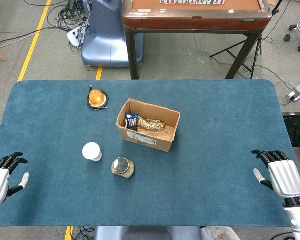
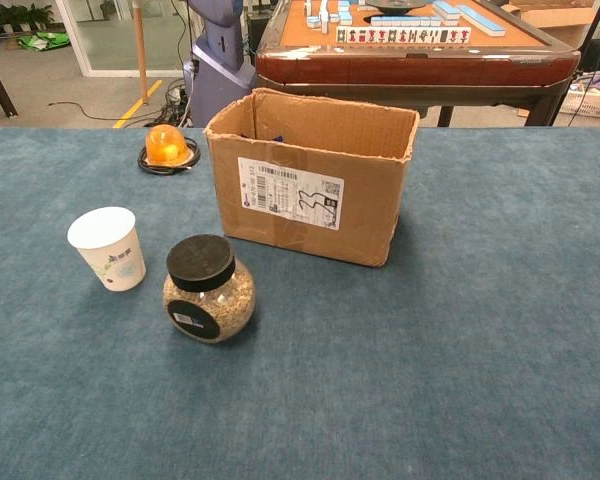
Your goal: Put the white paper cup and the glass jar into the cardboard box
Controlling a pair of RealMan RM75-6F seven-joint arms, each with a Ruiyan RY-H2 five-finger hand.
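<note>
A white paper cup (image 1: 92,151) (image 2: 108,248) stands upright on the blue table, left of centre. Just right of it and nearer me sits a round glass jar (image 1: 123,167) (image 2: 208,290) with a black lid and grainy contents. Behind them the open cardboard box (image 1: 148,125) (image 2: 310,175) holds a blue packet and a bundle of twine. My left hand (image 1: 4,176) hovers over the table's near left edge, fingers spread and holding nothing. My right hand (image 1: 280,175) hovers over the near right edge, also spread and empty. Neither hand appears in the chest view.
An orange dome-shaped object (image 1: 97,97) (image 2: 166,147) on a black ring sits behind the cup, left of the box. Beyond the table (image 1: 215,165) stand a mahjong table (image 1: 195,15) and a blue machine base (image 1: 102,35).
</note>
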